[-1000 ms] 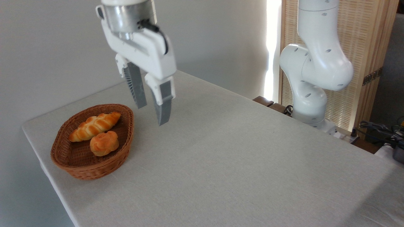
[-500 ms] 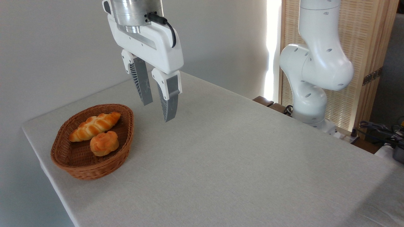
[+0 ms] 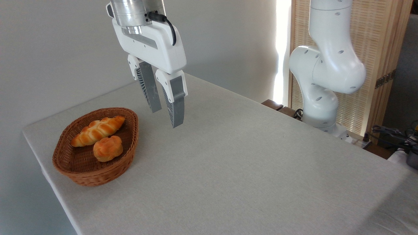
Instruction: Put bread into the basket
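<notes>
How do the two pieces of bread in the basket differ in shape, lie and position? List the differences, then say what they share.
The bun is small, round and knotted; the braided loaf is long, narrow and plaited.
The loaf lies slantwise across the basket, its right end higher in the picture; the bun sits compactly with no clear direction.
The bun is nearer the camera, the loaf just behind it.
Both have a glossy golden-orange crust and lie inside the basket, clear of the gripper.

Plain grey-white wall (image 3: 58, 49) fills the back left. Counter (image 3: 245, 169) covered in light grey-beige cloth, corner pointing away. Bright daylight strip (image 3: 281, 49) at top centre-right, blown out. Beside it a pale wooden slatted screen (image 3: 375, 39) with light wood frame. Dark cables (image 3: 392, 133) and blurred gear at far right edge. Soft, even light on the cloth.
</notes>
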Tool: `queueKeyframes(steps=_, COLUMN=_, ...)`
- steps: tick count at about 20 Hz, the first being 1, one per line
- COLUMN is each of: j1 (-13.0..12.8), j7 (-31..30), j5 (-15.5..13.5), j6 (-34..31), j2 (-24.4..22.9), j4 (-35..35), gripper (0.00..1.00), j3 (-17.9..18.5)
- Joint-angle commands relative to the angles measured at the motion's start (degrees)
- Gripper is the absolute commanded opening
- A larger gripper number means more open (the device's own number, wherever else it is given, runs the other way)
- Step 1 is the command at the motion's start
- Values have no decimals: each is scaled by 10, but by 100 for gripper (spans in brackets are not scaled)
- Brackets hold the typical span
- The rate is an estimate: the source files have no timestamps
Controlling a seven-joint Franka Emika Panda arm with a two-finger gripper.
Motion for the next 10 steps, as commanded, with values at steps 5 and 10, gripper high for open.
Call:
queueKeyframes(steps=5, j1=41, j7=8, j5=6, j6=9, j2=-3, j4=-2, gripper=100, j3=-22)
queueKeyframes(steps=10, j1=41, j7=8, j5=6, j6=10, j2=-3, j4=-2, gripper=100, j3=-23)
